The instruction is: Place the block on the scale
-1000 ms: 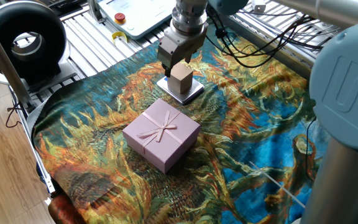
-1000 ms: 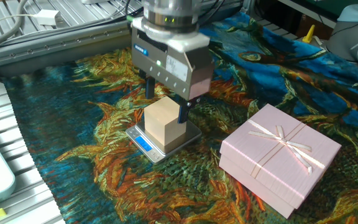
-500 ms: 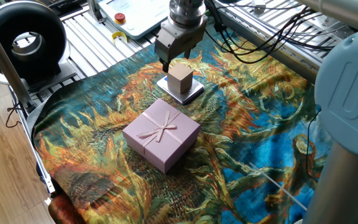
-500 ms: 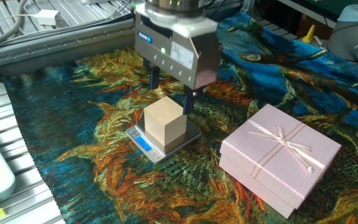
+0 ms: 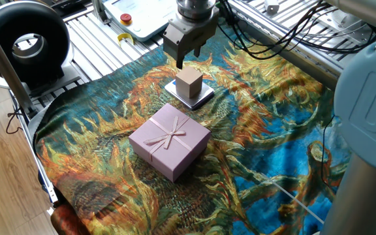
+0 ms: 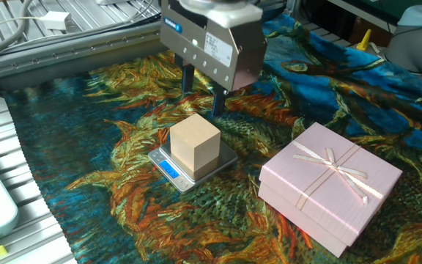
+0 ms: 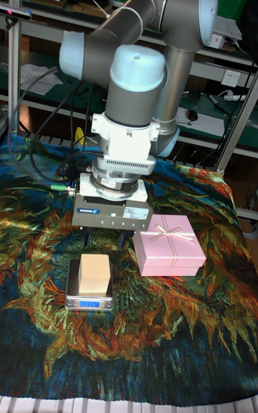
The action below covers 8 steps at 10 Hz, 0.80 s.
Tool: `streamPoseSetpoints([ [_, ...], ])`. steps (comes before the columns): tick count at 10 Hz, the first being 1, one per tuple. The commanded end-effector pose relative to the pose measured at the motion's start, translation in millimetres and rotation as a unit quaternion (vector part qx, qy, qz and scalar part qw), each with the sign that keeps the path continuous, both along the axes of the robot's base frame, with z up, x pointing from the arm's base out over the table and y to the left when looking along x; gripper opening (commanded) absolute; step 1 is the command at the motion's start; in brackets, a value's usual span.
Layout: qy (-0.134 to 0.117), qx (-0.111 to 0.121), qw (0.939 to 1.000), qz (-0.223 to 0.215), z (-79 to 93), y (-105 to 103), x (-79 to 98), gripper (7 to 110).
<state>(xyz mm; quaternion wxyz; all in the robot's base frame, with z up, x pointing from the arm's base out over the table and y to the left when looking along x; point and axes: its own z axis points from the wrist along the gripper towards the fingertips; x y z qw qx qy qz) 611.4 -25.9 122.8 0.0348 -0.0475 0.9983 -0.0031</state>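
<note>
**Block on the scale, gripper above it**

The block [image 6: 195, 145] sits upright on the scale [image 6: 173, 171], covering most of its plate and leaving bare the front strip with the small blue display. In the tall fixed view the block [image 7: 94, 274] stands centred on the scale [image 7: 89, 302], again with the display strip showing in front of it.

The gripper [image 6: 200, 94] hangs directly over the block with its two dark fingers [image 6: 187, 78] pointing down. The jaws are apart and hold nothing; the fingertips end just above the block's top face and touch neither it nor the scale. In one fixed view the gripper [image 5: 185, 60] is seen clear of the block [image 5: 189, 83], with a gap between them.

The scale [image 5: 202, 98] lies on a cloth [image 5: 266, 143] patterned in blue, orange and yellow, well away from the robot's base. A pink gift box [image 6: 331, 186] with a ribbon bow rests on the same cloth, near the scale but not touching it. In the tall fixed view the gift box [image 7: 170, 245] lies to the right of the scale.
</note>
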Motion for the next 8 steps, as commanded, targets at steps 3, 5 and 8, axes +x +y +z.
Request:
streamPoseSetpoints([
  [3,0.005,-0.001,0.9999,-0.014,20.5,2.9,-2.9,66],
  [5,0.008,-0.002,0.9998,-0.021,21.6,1.8,-4.6,44],
  [8,0.011,-0.012,0.9992,-0.038,23.1,-5.5,-6.5,44],
])
